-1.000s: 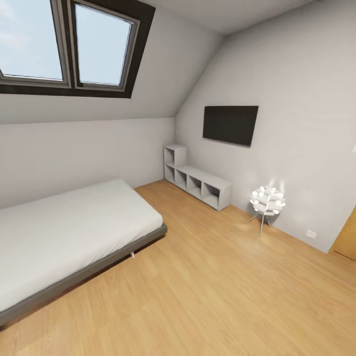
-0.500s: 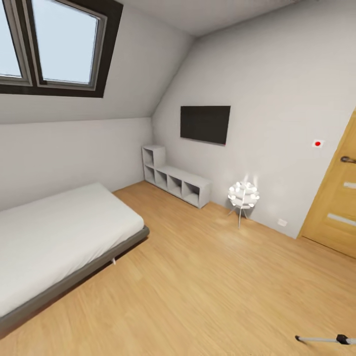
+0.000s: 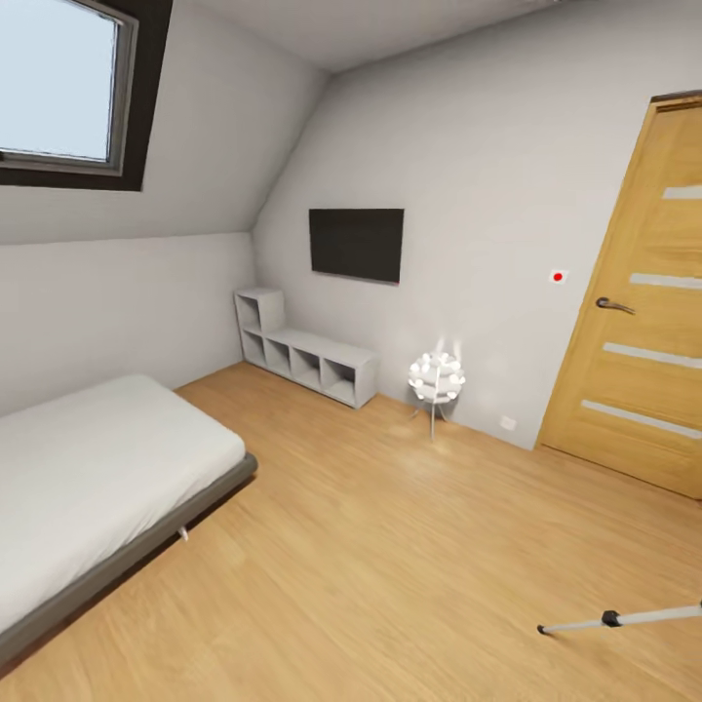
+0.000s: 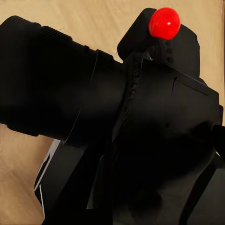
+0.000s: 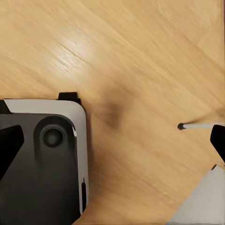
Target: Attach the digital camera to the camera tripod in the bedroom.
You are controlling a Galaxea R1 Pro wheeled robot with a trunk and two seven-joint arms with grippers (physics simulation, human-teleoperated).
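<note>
1. Bedroom (image 3: 390, 546) is stretching out in the head view, its plank floor running from the grey bed (image 3: 97, 487) to the wooden door (image 3: 634, 322).
2. Camera tripod (image 3: 624, 617) is poking one silver leg in at the floor's lower right corner.
3. Digital camera (image 4: 140, 140) is sitting clamped in the left gripper (image 4: 112, 197), red button uppermost, in the left wrist view.
4. Right gripper (image 5: 220, 140) is hanging over bare floor near the tripod foot; whether its fingers are parted cannot be told.
</note>
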